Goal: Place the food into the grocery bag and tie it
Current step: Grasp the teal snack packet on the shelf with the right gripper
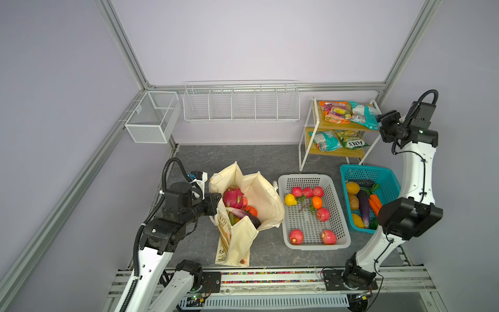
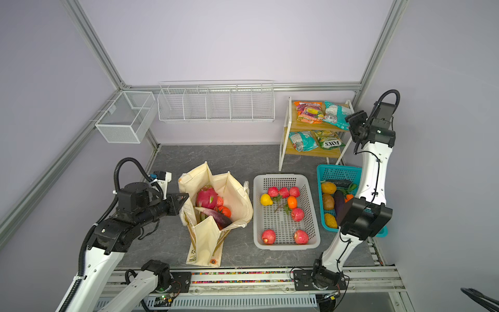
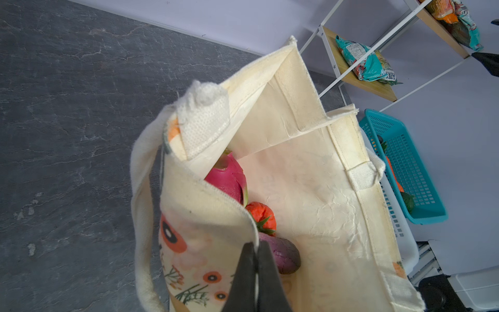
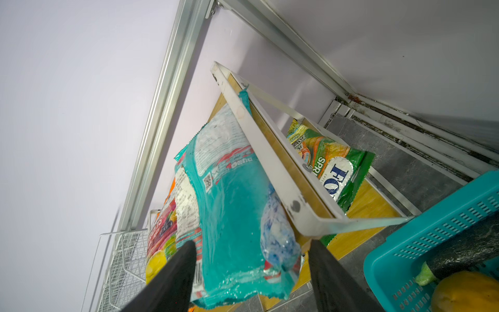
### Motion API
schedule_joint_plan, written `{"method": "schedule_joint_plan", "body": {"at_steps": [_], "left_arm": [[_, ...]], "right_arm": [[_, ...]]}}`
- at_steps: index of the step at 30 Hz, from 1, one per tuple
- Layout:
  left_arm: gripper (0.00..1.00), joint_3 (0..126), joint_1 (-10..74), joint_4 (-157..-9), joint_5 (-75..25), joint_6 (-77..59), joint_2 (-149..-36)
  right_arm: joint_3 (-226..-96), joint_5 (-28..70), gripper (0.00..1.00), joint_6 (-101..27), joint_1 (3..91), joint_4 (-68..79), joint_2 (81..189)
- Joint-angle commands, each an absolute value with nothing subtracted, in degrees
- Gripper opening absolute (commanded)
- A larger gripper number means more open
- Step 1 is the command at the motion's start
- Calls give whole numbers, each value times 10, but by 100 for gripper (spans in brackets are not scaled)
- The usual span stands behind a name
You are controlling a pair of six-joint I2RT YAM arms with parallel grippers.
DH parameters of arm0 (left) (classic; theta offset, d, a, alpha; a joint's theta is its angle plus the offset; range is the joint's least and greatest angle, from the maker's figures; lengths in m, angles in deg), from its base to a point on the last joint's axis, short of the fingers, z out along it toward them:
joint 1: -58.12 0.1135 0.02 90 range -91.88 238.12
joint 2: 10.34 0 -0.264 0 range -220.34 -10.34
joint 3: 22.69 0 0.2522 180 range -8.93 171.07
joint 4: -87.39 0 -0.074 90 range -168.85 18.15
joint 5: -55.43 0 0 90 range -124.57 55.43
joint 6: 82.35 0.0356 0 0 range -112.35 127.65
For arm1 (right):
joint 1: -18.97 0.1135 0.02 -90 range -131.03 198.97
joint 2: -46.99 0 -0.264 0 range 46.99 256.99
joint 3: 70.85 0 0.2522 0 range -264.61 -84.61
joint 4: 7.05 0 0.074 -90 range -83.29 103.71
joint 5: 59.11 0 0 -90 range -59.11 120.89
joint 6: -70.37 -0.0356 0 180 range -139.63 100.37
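Note:
The cream floral grocery bag (image 1: 266, 198) (image 2: 235, 197) stands open on the grey table. Inside it lie a pink dragon fruit (image 1: 232, 197) (image 3: 226, 179), a red-orange fruit (image 3: 263, 214) and a purple eggplant (image 1: 249, 216) (image 3: 283, 255). My left gripper (image 1: 216, 201) (image 3: 255, 247) is shut on the bag's near rim and holds that side up. My right gripper (image 4: 251, 243) (image 1: 379, 123) is open at the top shelf, its fingers on either side of a teal snack packet (image 4: 232, 205) (image 1: 364, 114) that overhangs the shelf edge. More food lies in the two baskets and on the shelf.
A white perforated basket (image 1: 313, 244) holds red apples, an orange and a yellow fruit. A teal basket (image 1: 388, 175) with vegetables sits under my right arm. The two-tier shelf (image 1: 307, 135) holds orange, teal and green packets. Wire baskets (image 1: 240, 105) hang on the back wall.

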State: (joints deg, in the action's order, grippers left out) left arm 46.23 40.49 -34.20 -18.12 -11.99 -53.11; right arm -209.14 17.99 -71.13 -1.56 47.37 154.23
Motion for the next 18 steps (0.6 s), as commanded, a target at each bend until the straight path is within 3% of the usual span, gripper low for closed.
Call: {"method": "schedule_joint_plan", "body": {"at_steps": [1, 5, 18], "left_arm": [[0, 454, 405, -354, -180, -113, -532], [0, 451, 405, -361, -178, -115, -532], [0, 450, 405, -365, -177, -114, -551]], "right_arm": [[-2112, 182, 63, -707, -18, 483, 1552], [-2121, 182, 58, -706, -17, 485, 1557], [-2129, 181, 59, -709, -11, 485, 1580]]}}
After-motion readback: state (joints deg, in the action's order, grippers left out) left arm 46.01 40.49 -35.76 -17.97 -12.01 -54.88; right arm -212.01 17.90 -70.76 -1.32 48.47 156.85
